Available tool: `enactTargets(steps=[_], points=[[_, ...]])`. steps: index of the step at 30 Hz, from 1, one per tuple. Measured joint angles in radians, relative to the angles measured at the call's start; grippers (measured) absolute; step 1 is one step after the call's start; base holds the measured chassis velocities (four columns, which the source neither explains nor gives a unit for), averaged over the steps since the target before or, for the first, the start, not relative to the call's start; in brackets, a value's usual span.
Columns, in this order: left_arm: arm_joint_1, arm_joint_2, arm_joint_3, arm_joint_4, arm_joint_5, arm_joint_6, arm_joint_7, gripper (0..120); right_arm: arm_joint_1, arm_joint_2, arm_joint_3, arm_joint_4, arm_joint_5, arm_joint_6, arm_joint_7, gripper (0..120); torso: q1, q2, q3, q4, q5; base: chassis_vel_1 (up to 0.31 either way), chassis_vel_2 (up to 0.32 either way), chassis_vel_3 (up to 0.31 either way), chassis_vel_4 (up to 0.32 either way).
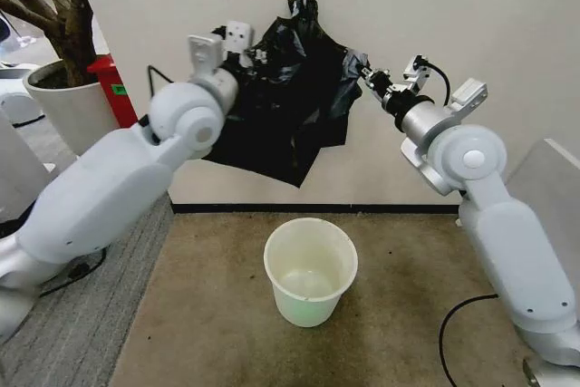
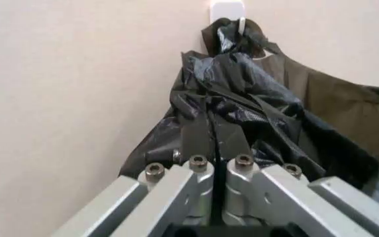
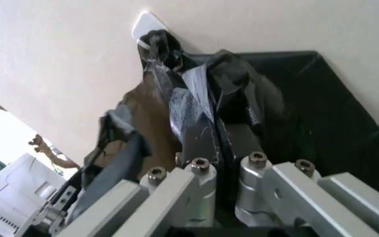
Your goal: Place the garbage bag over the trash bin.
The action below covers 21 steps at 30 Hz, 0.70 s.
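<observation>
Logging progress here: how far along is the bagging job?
Done: both grippers, left and right, are shut on the garbage bag. In hand: it hangs stretched between them, top on the wall hook. Left: the trash bin below stands unlined.

- The left tool (image 1: pixel 252 54) sits behind the robot's own forearm and elbow in the head view; its fingertips disappear into the folds of the garbage bag (image 1: pixel 292 97).
- The right tool (image 1: pixel 363 73) buries its fingertips in the bag's edge, hiding the contact.
- A white wall hook (image 2: pixel 228 11) is partly covered by the bag's bunched top.
- The plant in the pot (image 1: pixel 65 106) at left is cut off by the frame edge.
- Both wrist views crop the tool bodies at the bottom edge.
</observation>
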Motion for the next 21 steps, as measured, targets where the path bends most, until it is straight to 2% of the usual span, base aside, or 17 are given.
enactTargets(steps=[7, 14, 19, 21], points=[[0.122, 0.074, -0.063, -0.064, -0.006, -0.019, 0.026, 0, -0.068, -0.016, 0.001, 0.021, 0.003, -0.037, -0.014, 0, 0.000, 0.000, 0.000, -0.0004, 0.0002, 0.000, 0.000, 0.000, 0.000], [0.372, 0.190, -0.170, -0.168, 0.010, -0.018, 0.058, 0, -0.187, -0.032, 0.032, 0.070, 0.007, -0.046, -0.021, 0, 0.000, 0.000, 0.000, -0.0002, 0.0000, 0.000, 0.000, 0.000, 0.000], [0.399, 0.203, -0.194, -0.190, 0.011, -0.020, 0.060, 0, -0.192, -0.031, 0.038, 0.088, -0.017, -0.047, -0.023, 0, 0.000, 0.000, 0.000, -0.0003, 0.0002, 0.000, 0.000, 0.000, 0.000], [0.386, 0.203, -0.194, -0.193, 0.011, -0.020, 0.059, 0, -0.175, -0.037, 0.026, 0.093, -0.090, -0.053, -0.039, 0, 0.000, 0.000, 0.000, -0.0004, 0.0000, 0.000, 0.000, 0.000, 0.000]])
